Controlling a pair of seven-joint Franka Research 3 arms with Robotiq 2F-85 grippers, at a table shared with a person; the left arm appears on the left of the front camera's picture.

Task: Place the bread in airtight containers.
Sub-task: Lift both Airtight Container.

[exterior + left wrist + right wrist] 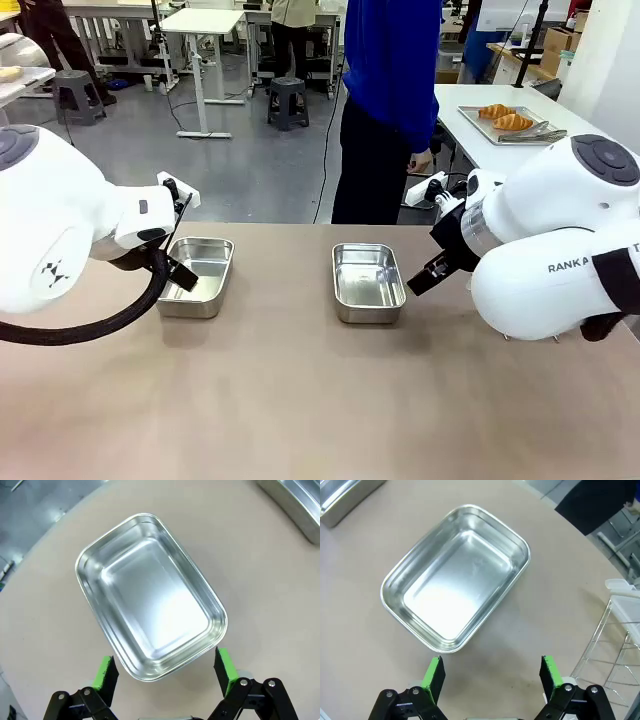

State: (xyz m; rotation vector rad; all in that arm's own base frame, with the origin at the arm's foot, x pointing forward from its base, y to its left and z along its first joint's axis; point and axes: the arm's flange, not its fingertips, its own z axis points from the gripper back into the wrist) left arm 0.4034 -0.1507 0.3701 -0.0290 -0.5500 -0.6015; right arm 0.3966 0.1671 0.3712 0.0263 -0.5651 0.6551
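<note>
Two empty steel containers lie on the brown table, one at the left (197,275) and one at the middle (368,282), both without lids. My left gripper (180,272) hovers open at the left container (150,595), its green pads (106,672) flanking the near rim. My right gripper (425,278) hangs open beside the middle container (455,575), just short of its near edge, with nothing between its pads (551,672). Two golden-brown croissants (505,117) rest on a flat metal tray (470,115) on a white table behind the person.
A person in a blue top (390,90) stands at the far side of the table. A wire rack (615,655) and a clear lid (622,586) sit to the right of the middle container. Bare tabletop stretches across the front.
</note>
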